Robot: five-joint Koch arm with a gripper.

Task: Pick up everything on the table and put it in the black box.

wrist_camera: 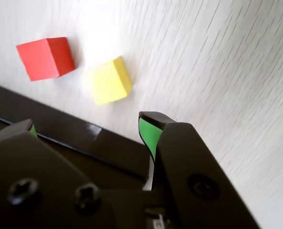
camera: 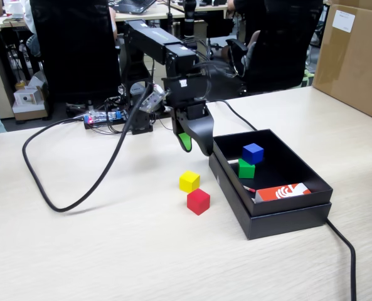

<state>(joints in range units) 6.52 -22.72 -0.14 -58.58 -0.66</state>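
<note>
**Two cubes boxed, two left on the table**

Yellow cube (camera: 189, 181) and red cube (camera: 198, 201) sit on the table (camera: 110, 251), centre of the fixed view, close together, perhaps touching at a corner, just left of the box (camera: 280, 216). In the wrist view both lie upper left, apart by a narrow gap.

Blue cube (camera: 253, 153) and green cube (camera: 246, 168) are inside the box, at its far end, close together. An orange-and-white packet (camera: 283, 192) lies at the near end.

Gripper (camera: 195, 143) hangs above the table at the box's far left corner, above and behind the yellow cube. Jaws spread, nothing between them; green pads (wrist_camera: 148, 133) show.

Judgement: between picks, the yellow cube the likely next target. Next move calls for shifting toward the lower centre of the fixed view, descending with jaws straddling the yellow cube, and clearing the red neighbour and the box wall.
</note>
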